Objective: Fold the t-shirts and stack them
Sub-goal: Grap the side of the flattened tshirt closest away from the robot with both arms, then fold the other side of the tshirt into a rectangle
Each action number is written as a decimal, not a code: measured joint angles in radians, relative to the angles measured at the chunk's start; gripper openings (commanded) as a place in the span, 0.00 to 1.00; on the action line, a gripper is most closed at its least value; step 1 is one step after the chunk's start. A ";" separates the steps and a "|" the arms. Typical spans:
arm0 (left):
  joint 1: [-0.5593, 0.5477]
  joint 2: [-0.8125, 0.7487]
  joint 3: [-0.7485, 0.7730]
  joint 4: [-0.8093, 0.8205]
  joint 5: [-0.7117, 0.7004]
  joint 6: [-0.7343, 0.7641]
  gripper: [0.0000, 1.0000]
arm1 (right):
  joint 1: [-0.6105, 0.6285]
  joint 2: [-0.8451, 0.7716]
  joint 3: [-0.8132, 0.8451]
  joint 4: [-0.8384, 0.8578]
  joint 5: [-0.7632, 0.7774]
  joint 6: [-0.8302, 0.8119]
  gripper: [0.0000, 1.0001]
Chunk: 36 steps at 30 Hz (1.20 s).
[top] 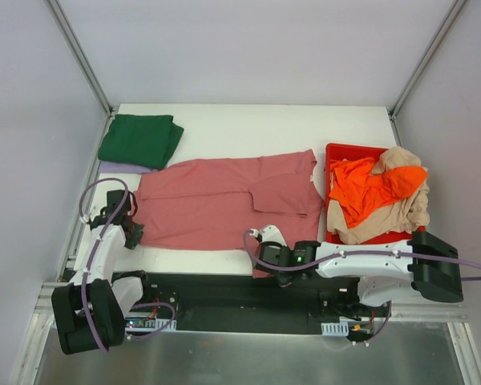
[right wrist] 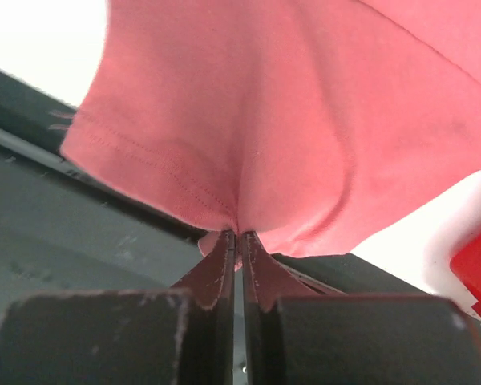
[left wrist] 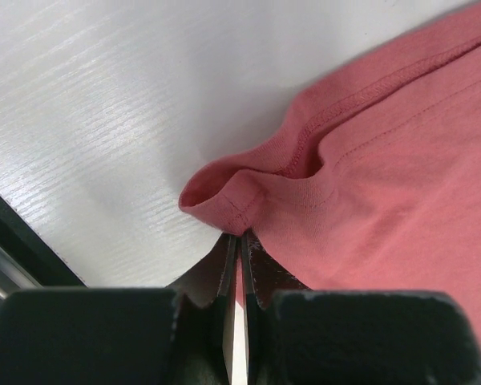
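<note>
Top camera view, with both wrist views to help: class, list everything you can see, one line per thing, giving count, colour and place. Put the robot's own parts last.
rose t-shirt: one, dusty rose-red, spread flat across the middle of the table
green t-shirt: one, dark green, folded, far left corner
lilac t-shirt: one, pale lilac, mostly hidden under the green one
orange t-shirt: one, bright orange, crumpled in the bin
beige t-shirt: one, beige, crumpled in the bin
bin: one, red, right side
table: one, white
left gripper: one, black, shut on the rose t-shirt's left corner
right gripper: one, black, shut on its near hem
</note>
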 measured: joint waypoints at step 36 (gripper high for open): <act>0.000 0.090 0.188 -0.038 -0.011 -0.109 0.00 | -0.335 0.106 0.526 -0.360 0.008 -0.517 0.01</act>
